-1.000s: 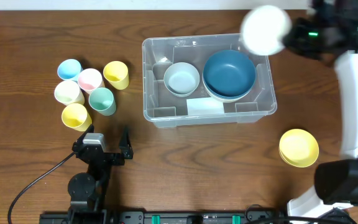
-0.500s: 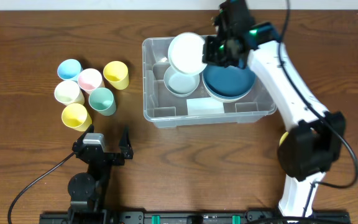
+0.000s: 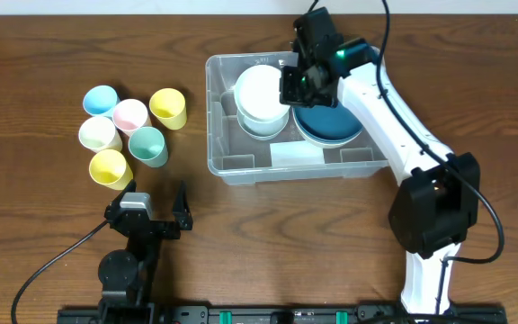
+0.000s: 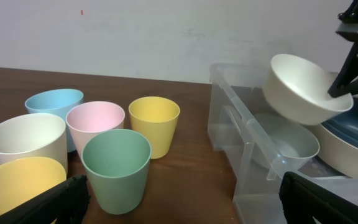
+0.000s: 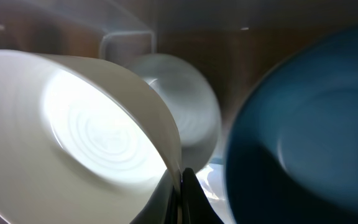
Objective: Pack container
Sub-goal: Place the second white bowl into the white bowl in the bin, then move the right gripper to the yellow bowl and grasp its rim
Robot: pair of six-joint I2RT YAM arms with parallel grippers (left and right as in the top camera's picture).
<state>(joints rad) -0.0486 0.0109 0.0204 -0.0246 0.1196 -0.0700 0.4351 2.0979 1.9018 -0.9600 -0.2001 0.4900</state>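
The clear plastic container [image 3: 241, 169] stands mid-table with a pale blue bowl [image 4: 291, 144] and a dark blue bowl [image 3: 331, 121] inside. My right gripper [image 3: 297, 85] is shut on the rim of a white bowl [image 3: 261, 90] and holds it tilted just above the pale blue bowl. In the right wrist view the fingers pinch the white bowl's [image 5: 86, 130] rim at my right gripper [image 5: 180, 186], with the dark blue bowl [image 5: 303, 124] on the right. My left gripper [image 3: 156, 209] is open and empty just in front of the cups.
Several cups stand left of the container: blue [image 3: 100, 100], pink [image 3: 130, 115], yellow [image 3: 167, 108], white [image 3: 98, 134], green [image 3: 147, 146] and a second yellow [image 3: 110, 167]. The right arm reaches over the container's right side.
My right gripper has carried the white bowl from the back right, leftward and down, to just above the pale blue bowl in the container. The left arm has not moved.
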